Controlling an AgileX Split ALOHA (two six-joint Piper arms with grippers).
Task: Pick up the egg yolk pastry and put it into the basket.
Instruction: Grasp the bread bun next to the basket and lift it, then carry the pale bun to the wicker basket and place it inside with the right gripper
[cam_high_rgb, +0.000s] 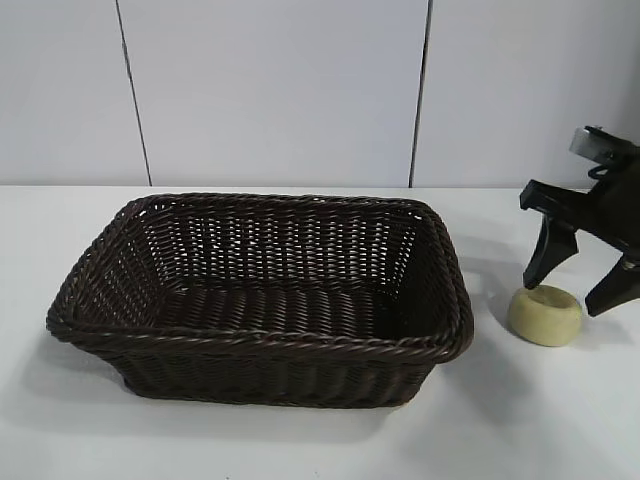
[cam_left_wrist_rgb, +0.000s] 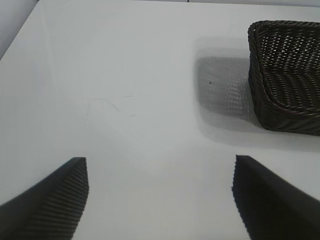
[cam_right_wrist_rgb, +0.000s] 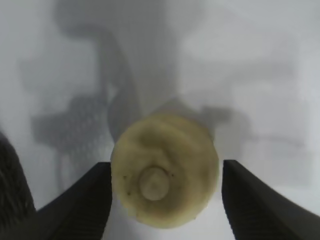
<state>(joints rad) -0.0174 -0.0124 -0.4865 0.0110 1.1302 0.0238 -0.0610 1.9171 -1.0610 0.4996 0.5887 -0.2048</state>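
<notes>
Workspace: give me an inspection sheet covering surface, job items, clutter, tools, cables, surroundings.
Surface: white table, bare around the items.
Job items: pastry on the table right of the basket, outside it; nothing visible inside the basket.
Clutter: nothing seen.
Tools: right tool open, fingers straddling the pastry, not closed on it; left tool open over bare table near the basket's end.
Cables: nothing seen.
Surroundings: pale panelled wall behind the table.

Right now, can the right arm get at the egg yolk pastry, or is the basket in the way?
Probably yes. The right gripper is open and already straddles the egg yolk pastry, one finger on each side. The basket stands apart from it on the table, clear of both fingers.
</notes>
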